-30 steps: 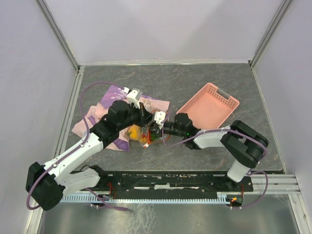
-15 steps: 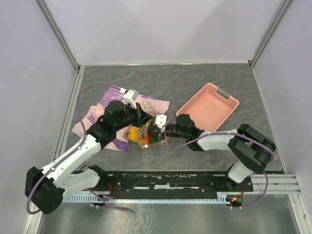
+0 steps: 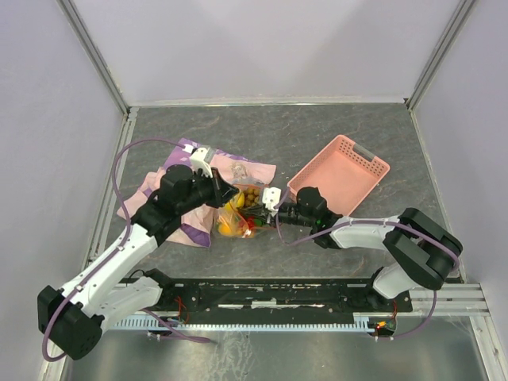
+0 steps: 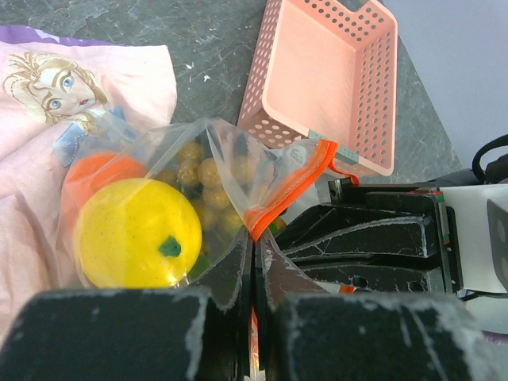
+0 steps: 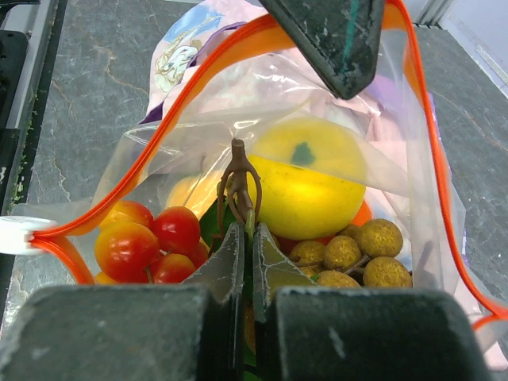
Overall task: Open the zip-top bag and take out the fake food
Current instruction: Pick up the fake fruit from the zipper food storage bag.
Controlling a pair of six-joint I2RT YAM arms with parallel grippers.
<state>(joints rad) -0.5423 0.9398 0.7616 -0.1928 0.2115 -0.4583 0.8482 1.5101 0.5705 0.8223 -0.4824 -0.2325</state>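
Note:
The clear zip-top bag point(image 3: 238, 213) lies on the pink cloth's edge with its orange-red zip mouth open point(image 5: 159, 119). My left gripper point(image 3: 225, 194) is shut on the zip strip at one side of the mouth point(image 4: 254, 238). My right gripper point(image 3: 260, 214) reaches into the mouth and is shut point(image 5: 248, 230) on the brown stem point(image 5: 240, 178) of the fake food. Inside are a yellow fruit point(image 5: 309, 178), red-orange cherries point(image 5: 151, 238), a tan grape bunch point(image 5: 357, 250) and an orange point(image 4: 99, 171).
The pink perforated basket point(image 3: 341, 175) stands right of the bag, also in the left wrist view point(image 4: 325, 79). The pink-purple patterned cloth point(image 3: 182, 178) lies under and left of the bag. Metal frame rails edge the table.
My left gripper moved left and my right gripper moved right, pulling the bag mouth wider. The tan grapes now show in the top view.

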